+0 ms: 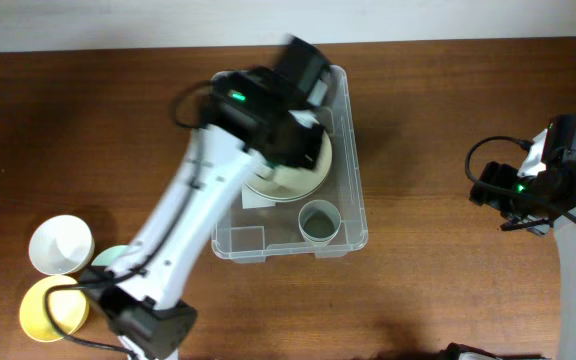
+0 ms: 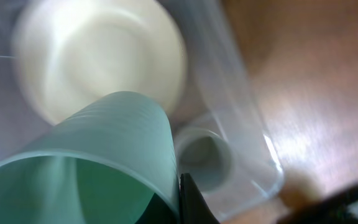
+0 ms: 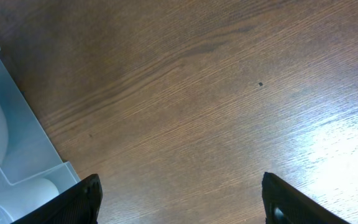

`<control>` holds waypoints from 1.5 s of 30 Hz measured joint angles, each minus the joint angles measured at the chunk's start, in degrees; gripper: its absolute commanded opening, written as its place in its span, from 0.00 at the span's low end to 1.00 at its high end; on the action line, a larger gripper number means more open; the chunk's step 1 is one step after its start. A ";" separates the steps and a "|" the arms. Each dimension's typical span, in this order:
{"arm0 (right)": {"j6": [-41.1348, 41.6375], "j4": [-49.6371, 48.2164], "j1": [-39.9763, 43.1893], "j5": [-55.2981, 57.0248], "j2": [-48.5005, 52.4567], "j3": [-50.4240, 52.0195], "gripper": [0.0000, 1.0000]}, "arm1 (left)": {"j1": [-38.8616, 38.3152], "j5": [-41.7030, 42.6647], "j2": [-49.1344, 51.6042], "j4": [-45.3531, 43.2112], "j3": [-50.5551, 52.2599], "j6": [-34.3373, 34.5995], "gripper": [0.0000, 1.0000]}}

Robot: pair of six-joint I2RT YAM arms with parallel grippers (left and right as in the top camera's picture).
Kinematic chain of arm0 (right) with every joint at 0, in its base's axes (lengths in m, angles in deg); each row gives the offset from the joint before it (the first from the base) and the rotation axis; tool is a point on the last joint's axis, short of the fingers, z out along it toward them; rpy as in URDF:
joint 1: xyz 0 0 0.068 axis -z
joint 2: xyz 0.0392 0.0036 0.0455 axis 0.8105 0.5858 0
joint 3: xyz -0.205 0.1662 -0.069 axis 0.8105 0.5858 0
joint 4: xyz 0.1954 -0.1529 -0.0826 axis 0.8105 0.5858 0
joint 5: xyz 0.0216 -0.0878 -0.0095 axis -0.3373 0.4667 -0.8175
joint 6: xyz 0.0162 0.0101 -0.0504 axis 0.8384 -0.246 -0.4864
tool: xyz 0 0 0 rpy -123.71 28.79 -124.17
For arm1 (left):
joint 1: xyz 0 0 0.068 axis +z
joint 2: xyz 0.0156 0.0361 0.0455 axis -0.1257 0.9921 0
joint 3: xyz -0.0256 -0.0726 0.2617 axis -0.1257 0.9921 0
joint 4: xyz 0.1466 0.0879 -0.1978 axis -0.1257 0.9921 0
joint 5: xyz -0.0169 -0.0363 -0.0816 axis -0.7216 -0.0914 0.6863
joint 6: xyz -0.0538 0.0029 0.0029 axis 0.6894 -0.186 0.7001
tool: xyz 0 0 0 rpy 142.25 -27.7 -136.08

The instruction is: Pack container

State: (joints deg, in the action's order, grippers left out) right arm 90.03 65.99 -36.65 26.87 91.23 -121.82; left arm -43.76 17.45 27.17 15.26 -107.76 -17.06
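My left tool (image 1: 306,72) is closed on a pale green plastic cup (image 2: 98,168), above the upper end of the large clear plastic bin (image 1: 354,170). The bin lies mid-frame on the wooden surface (image 1: 448,80), long axis top to bottom. Directly below is a cream round dish (image 1: 290,182); a grey-green cup (image 1: 318,222) stands lower right. My right tool (image 3: 179,205) gapes empty, well away at the right.

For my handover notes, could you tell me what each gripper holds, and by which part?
The left gripper holds a pale green cup by its wall at the rim, over the container. The right gripper is open and empty.
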 measured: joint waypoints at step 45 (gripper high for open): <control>0.02 0.09 0.00 0.00 0.00 0.00 0.78 | 27.47 -17.64 -16.63 9.73 11.58 13.88 0.80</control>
State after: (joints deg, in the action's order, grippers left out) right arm 90.05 66.07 -36.65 26.87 91.23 -121.82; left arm -16.28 -0.19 10.54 24.99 -96.18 -3.18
